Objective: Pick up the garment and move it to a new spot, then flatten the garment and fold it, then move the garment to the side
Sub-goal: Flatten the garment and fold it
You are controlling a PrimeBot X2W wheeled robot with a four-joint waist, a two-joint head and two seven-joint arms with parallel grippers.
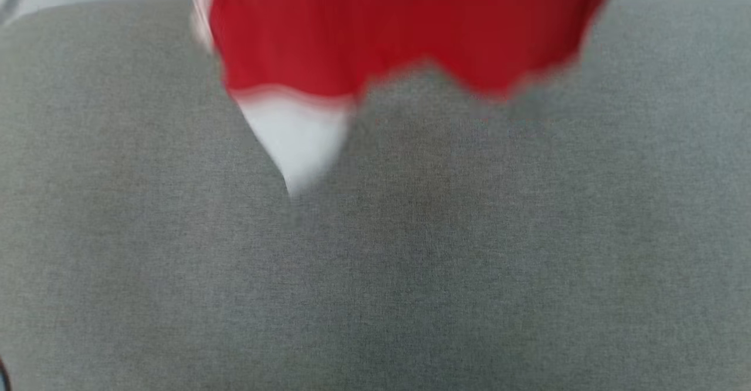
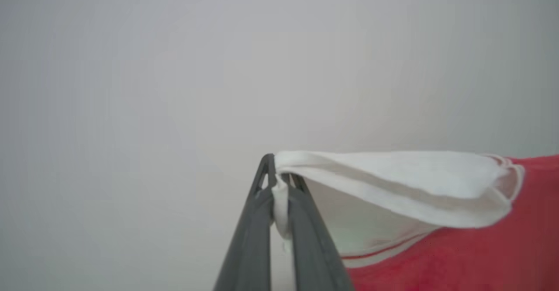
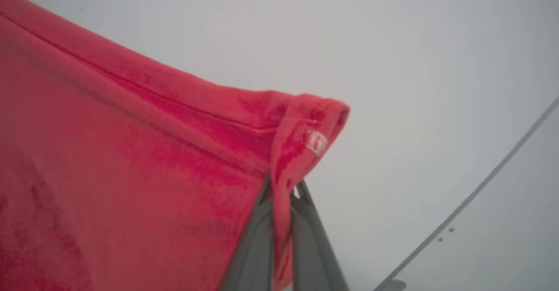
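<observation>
The bright red garment (image 1: pixel 399 27) hangs blurred from the top of the head view above the grey table, its white sleeve end (image 1: pixel 296 138) dangling lowest at centre left. In the left wrist view my left gripper (image 2: pixel 279 181) is shut on the garment's (image 2: pixel 458 256) white sleeve edge (image 2: pixel 393 181), which stretches off to the right into the red cloth. In the right wrist view my right gripper (image 3: pixel 281 186) is shut on a folded red corner of the garment (image 3: pixel 131 160), which spreads to the left and carries a small white tag (image 3: pixel 316 141).
The grey fabric-covered table (image 1: pixel 410 262) spreads below the hanging cloth, with its far edge near the top of the head view. A pale wall lies behind both wrist views. A thin grey line (image 3: pixel 480 186) crosses the right wrist view at lower right.
</observation>
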